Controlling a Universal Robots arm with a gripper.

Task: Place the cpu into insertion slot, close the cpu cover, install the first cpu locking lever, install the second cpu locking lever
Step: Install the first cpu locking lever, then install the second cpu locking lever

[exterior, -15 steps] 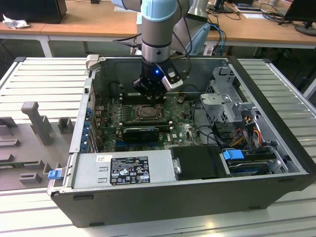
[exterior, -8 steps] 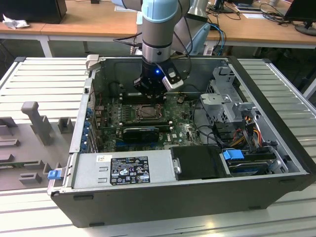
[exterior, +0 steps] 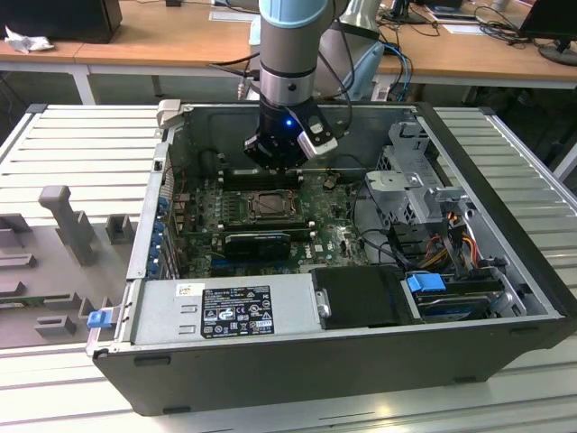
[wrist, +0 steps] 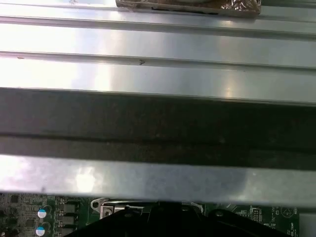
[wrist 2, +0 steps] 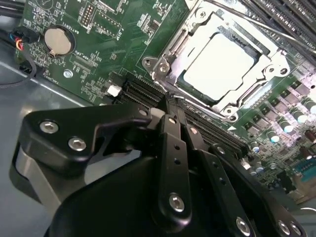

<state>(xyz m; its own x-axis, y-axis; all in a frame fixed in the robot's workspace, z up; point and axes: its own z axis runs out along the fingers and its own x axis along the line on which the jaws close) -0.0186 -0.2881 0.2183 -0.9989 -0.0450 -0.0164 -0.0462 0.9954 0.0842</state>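
In the exterior view I see my gripper (exterior: pixel 273 161) lowered inside the open computer case (exterior: pixel 505 271), hanging just above the insertion slot (exterior: pixel 270 205). In the second wrist view the jaws look drawn together and hold nothing; just beyond their tips the cpu (wrist 2: pixel 221 61) lies seated in the slot with the cpu cover (wrist 2: pixel 170 64) around it. In the first wrist view the case wall (wrist: pixel 158 126) runs across, with green board below it.
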